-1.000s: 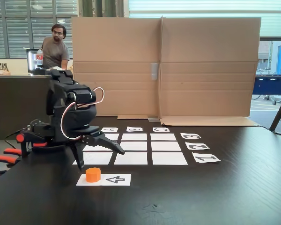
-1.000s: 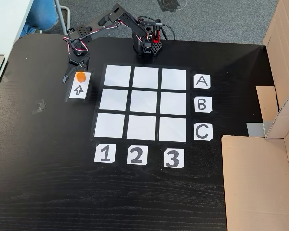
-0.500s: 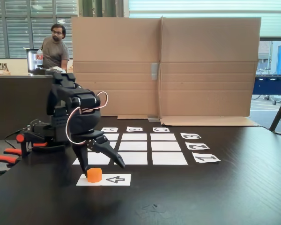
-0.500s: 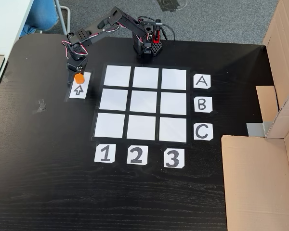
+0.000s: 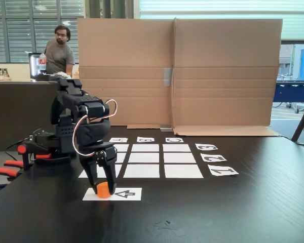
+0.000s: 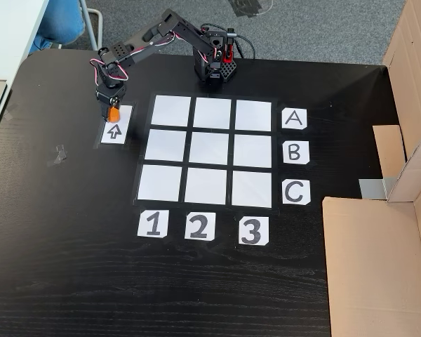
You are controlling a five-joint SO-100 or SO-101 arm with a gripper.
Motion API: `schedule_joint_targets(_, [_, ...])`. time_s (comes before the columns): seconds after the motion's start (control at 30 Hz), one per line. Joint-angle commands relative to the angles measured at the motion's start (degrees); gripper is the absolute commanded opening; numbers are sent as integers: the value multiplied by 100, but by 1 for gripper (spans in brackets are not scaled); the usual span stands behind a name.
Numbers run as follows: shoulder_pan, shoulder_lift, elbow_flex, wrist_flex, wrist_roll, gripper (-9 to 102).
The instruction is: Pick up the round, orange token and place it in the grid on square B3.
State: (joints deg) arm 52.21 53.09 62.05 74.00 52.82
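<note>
The orange token [image 5: 103, 191] sits on the end of the white arrow card [image 5: 125, 194], in front of the grid in the low fixed view. My gripper [image 5: 104, 188] points straight down over it, with one black finger on each side pressed against the token. In the fixed view from above, the token [image 6: 114, 113] shows as an orange spot under the gripper [image 6: 111, 111]. The grid [image 6: 209, 149] of nine white rectangles lies to the right of it. Square B3 [image 6: 252, 150] is blank, in line with the B and 3 cards; in the low view square B3 [image 5: 145, 148] is in the far row.
The arm's base [image 6: 215, 67] stands at the table's far edge, by the A row. A cardboard wall [image 5: 177, 71] rises behind the grid, and cardboard [image 6: 379, 260] covers the table's right side. A person [image 5: 59, 50] stands far behind. A tape scrap [image 6: 57, 154] lies at the left.
The gripper swung over the token, came down around it and drew its wide-open fingers together onto it. The token has stayed on the arrow card.
</note>
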Motion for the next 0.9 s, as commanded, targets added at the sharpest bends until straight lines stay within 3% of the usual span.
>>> schedule_joint_targets(0.0, [-193,1468,817,-308,-176,-1])
schedule_joint_targets(0.23, [-1222,3806,2382,-185,-290,-1])
schedule_joint_targets(0.57, [-4078,6196,2549,1406,-44,-1])
schedule_joint_targets(0.87, [-6609,6108,2487,1494,1266,-1])
